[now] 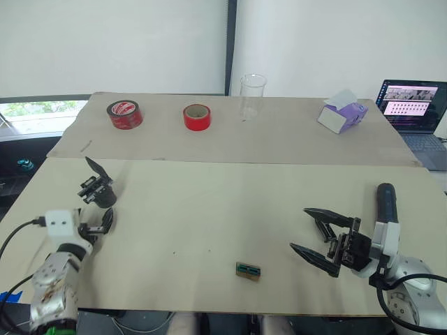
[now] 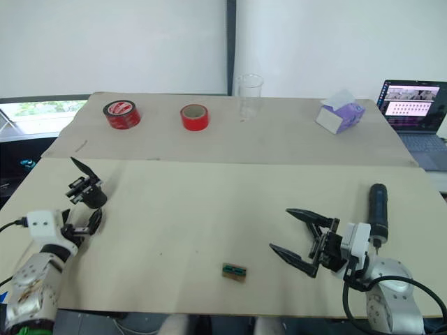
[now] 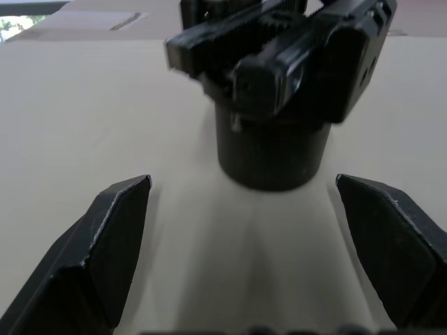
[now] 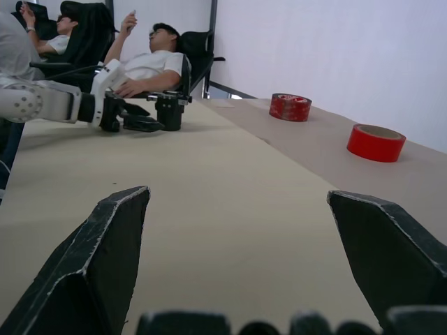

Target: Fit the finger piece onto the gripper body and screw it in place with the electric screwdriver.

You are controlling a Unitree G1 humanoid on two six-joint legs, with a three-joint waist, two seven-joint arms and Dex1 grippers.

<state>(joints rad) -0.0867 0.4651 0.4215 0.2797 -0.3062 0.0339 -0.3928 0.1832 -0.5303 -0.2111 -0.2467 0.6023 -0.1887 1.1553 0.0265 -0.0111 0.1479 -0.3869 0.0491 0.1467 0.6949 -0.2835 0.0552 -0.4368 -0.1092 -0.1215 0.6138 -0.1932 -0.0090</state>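
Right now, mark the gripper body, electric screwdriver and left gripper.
gripper body (image 1: pixel 98 190): left eye view, its black base.
electric screwdriver (image 2: pixel 378 206): right eye view, mid-barrel.
left gripper (image 3: pixel 258 244): left wrist view, midway between the open fingertips.

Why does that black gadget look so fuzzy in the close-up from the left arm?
In the left wrist view the gripper body sits very near the lens, so its top blurs; in the left eye view it looks crisp, casting a soft shadow.

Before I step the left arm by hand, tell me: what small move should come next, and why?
Probably ease the left claw forward around the gripper body. Its fingers are open and empty, and the body stands upright on the table just ahead, centred between them and not yet held.
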